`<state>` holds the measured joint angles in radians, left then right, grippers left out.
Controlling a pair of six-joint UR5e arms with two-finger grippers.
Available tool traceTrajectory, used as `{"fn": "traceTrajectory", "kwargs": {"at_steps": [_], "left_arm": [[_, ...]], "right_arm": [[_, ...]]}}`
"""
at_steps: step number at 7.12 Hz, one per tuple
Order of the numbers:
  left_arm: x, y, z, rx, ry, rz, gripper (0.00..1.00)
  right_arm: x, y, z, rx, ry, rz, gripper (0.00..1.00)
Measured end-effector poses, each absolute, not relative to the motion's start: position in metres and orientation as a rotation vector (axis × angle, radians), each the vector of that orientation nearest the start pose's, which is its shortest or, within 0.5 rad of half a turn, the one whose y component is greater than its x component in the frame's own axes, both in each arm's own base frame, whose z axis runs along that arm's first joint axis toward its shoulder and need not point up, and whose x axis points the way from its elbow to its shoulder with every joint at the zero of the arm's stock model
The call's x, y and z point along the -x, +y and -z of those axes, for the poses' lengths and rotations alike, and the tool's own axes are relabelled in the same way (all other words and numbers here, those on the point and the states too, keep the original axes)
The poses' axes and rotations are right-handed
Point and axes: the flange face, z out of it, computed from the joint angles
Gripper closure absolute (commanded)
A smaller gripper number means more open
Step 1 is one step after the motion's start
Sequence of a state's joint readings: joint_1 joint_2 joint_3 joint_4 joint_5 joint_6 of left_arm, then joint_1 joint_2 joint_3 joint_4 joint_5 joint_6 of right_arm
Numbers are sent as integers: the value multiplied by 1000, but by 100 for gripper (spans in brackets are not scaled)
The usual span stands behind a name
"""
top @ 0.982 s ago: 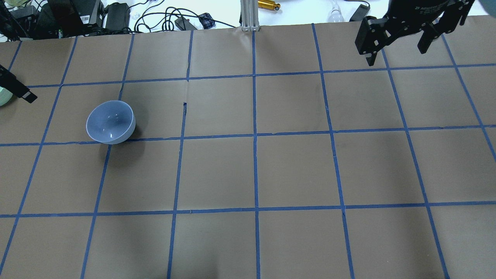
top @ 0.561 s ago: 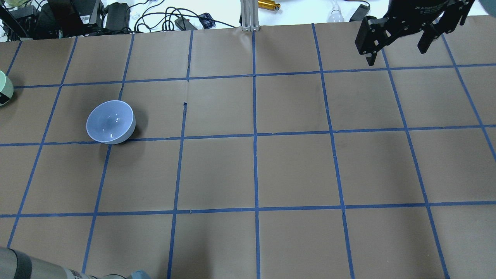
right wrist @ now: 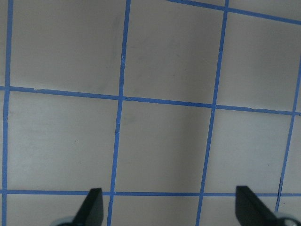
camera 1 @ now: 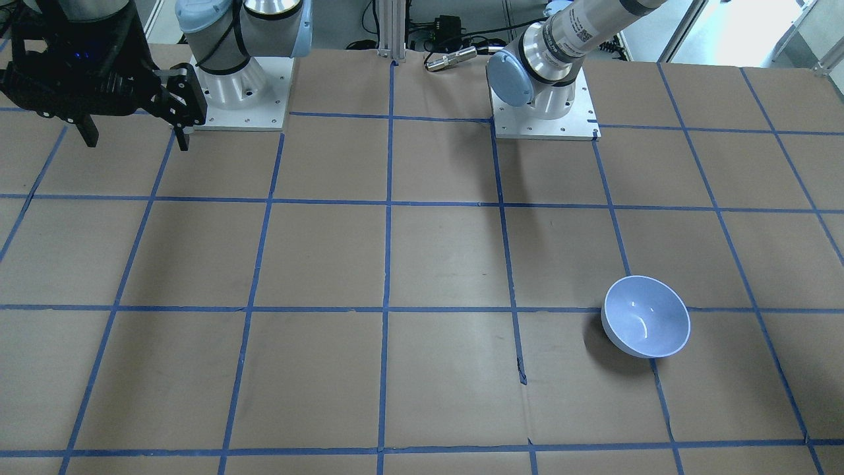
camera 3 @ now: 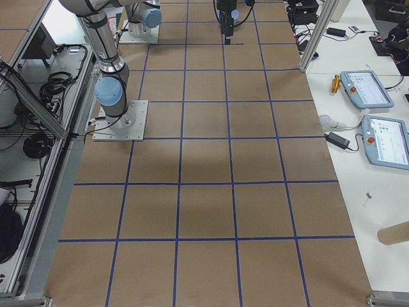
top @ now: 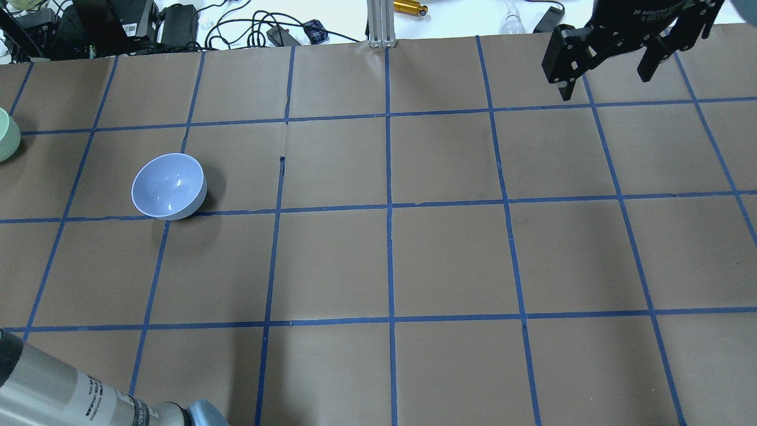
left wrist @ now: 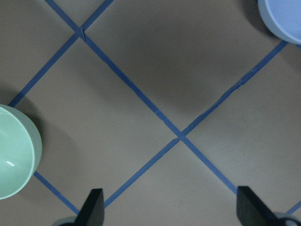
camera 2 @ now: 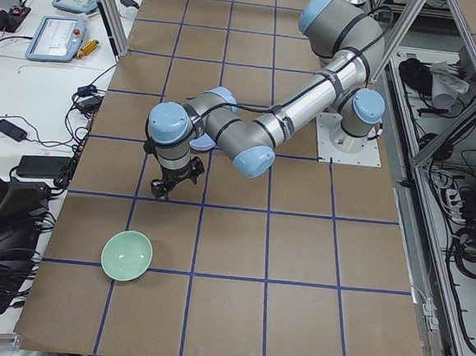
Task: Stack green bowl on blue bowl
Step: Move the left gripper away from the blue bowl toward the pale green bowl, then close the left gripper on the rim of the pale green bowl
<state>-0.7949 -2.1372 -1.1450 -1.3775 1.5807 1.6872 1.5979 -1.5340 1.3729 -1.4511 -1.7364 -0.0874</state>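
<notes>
Swinging further into the overhead view's lower left comes the left arm point(top: 59, 390), and the dark finger is gone from the green bowl point(top: 7, 139) at the left edge. The left gripper point(left wrist: 171, 212) hangs spread and empty between that bowl and the blue bowl point(top: 168, 186), well apart on the table, probably lining up a rim grab. The right gripper point(right wrist: 169, 209), also spread, sits parked upper right, out of the way. Brown paper table point(top: 449, 260), blue tape grid point(top: 390, 207), cables point(top: 236, 23) along the top edge.

Brown table point(top: 449, 260), blue tape grid point(top: 390, 260); gold cylinder point(top: 410, 7) beyond far edge; teach pendants point(camera 3: 366, 88) on side bench point(camera 3: 383, 185)
</notes>
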Motion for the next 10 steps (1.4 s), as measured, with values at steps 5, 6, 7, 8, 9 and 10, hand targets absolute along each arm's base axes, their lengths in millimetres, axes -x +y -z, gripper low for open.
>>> {"fn": "traceTrajectory", "kwargs": {"at_steps": [5, 6, 7, 8, 9, 10], "left_arm": [[-483, -656, -302, -1607, 2599, 71, 0], [-491, -662, -291, -1617, 2593, 72, 0], [-496, -667, -282, -1620, 2589, 74, 0], [-501, -672, -273, -1631, 2581, 74, 0], [-506, -676, -263, -1651, 2566, 73, 0], [-511, -681, -253, -1663, 2556, 72, 0]], "right_arm": [[-131, -503, -556, 184, 3303, 60, 0], [-131, -503, -556, 184, 3303, 60, 0], [-131, -503, -556, 184, 3303, 60, 0], [-131, -503, -556, 185, 3303, 60, 0], [-131, -503, -556, 184, 3303, 60, 0], [-131, -503, -556, 184, 3303, 60, 0]]}}
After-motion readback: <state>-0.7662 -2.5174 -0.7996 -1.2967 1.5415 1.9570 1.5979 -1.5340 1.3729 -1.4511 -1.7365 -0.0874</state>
